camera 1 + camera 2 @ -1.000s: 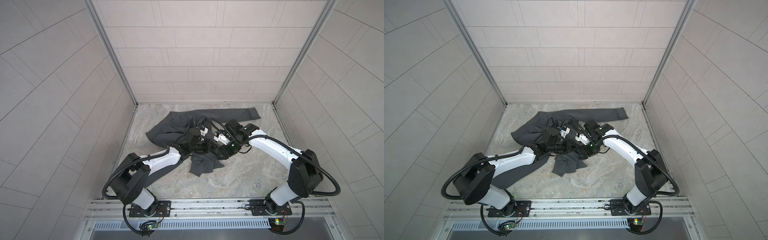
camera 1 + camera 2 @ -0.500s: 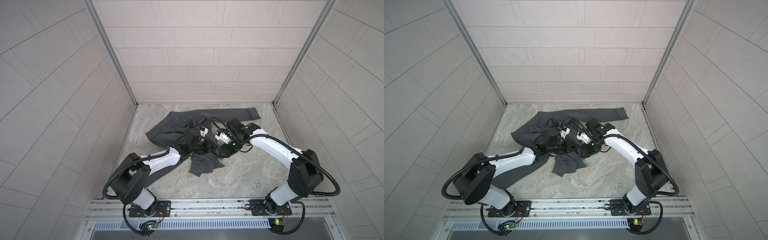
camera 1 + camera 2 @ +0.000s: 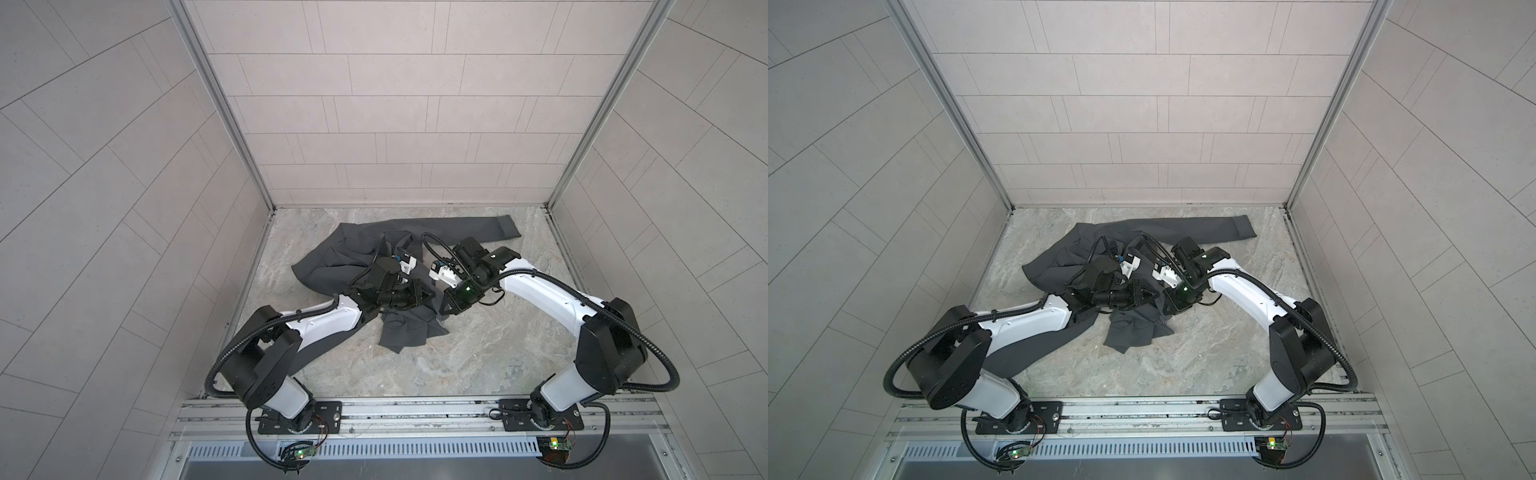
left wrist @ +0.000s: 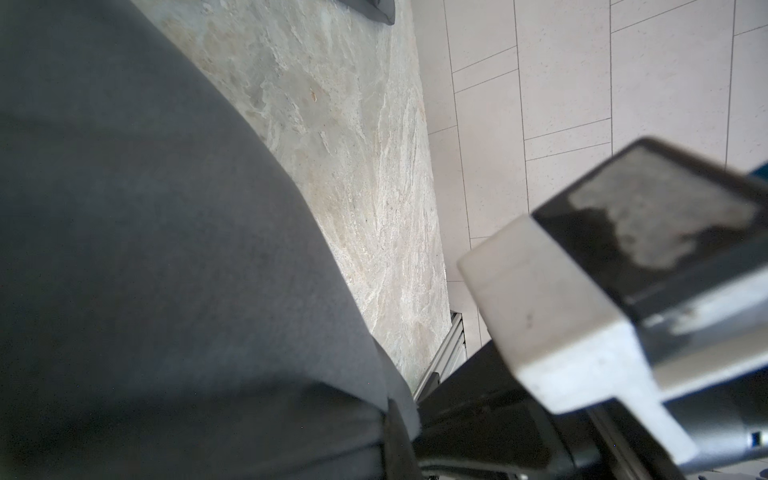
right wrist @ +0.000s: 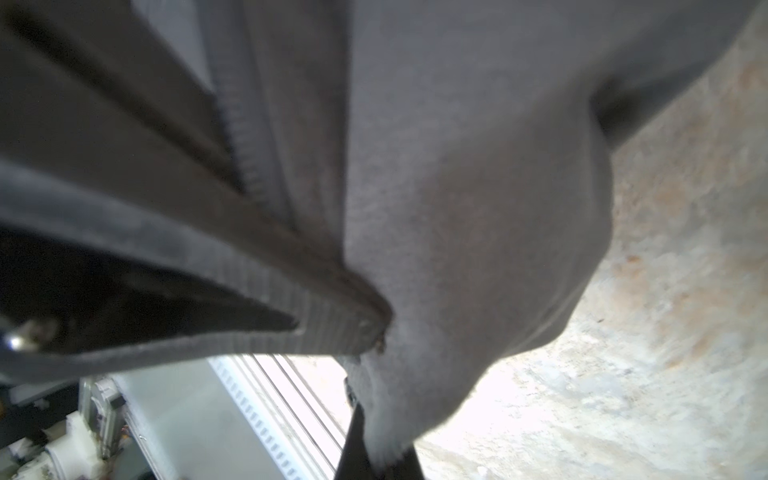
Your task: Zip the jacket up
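Mid-frame in both top views, the right fingers (image 5: 352,451) pinch the jacket (image 3: 340,257); whether the left fingers (image 4: 561,316) grip is unclear.

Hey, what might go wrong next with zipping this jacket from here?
The right gripper is shut on plain fabric of the jacket, near the zipper, not on it; pulling may just drag cloth. The jacket lies bunched, so the zipper could jam. The left gripper is close; the two may collide.

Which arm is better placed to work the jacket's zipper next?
Right, probably: the right end effector is shut on the jacket close beside the zipper teeth in its wrist view; the left wrist view shows only plain fabric, no zipper.
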### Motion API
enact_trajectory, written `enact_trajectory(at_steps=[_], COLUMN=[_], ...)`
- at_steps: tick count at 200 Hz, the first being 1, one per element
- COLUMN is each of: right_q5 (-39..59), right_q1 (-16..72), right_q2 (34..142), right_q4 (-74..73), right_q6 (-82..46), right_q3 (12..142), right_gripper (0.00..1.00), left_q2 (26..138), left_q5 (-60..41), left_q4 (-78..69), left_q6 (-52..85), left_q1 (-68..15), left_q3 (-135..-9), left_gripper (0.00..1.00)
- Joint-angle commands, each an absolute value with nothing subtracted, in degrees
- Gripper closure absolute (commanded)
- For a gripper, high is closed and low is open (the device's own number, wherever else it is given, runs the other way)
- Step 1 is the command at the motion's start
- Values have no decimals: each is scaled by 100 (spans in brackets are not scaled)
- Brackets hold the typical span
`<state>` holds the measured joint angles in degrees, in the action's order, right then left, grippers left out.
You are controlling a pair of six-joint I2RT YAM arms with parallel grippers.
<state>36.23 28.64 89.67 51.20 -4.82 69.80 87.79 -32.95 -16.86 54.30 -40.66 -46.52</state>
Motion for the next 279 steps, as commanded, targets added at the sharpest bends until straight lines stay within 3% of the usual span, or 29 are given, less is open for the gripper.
enact_trajectory(at_steps=[1,15,20,26,72,128,159,182,219,239,279], right_q5=[3552,3440,3415,3403,3277,2941,2838,2821,2800,2625,2274], right_q1=[2846,2753,2695,2616,2149,2125,2007,1852,1590,1424,1029], right_q2=[8877,8877,8881,8886,8815,8780,8674,8475,8173,8039,7786], right_q4=[5125,5076,5049,5016,4860,5056,5150,5159,5249,5274,5187], right_q6=[-586,-800,-881,-980,-1344,-1434,-1398,-1363,-1278,-1308,-1687], right_q3=[6932,6895,6867,6827,6571,6559,6388,6237,6038,5937,5691], right_gripper=[100,100,100,100,100,100,100,100,100,100,100], left_q2=[8677,8339,8165,7938,6583,6964,7994,8760,9538,9840,10841], left_q5=[-3208,-2848,-2655,-2357,-1004,-412,-871,-1139,-1525,-1519,-1252], left_q4=[-1521,-1179,-972,-780,933,-290,-420,-650,-1087,-46,2662], left_q6=[5451,5409,5389,5379,6353,7027,6770,6675,6321,5536,3441], left_q1=[-4078,-4087,-4085,-4096,-4113,-3890,-3205,-2921,-2501,-2275,-2120], left_q3=[-4650,-4570,-4507,-4432,-3554,-2814,-3388,-3725,-4435,-5483,-8388], left_gripper=[53,28,10,1,1,4,15,29,63,81,100])
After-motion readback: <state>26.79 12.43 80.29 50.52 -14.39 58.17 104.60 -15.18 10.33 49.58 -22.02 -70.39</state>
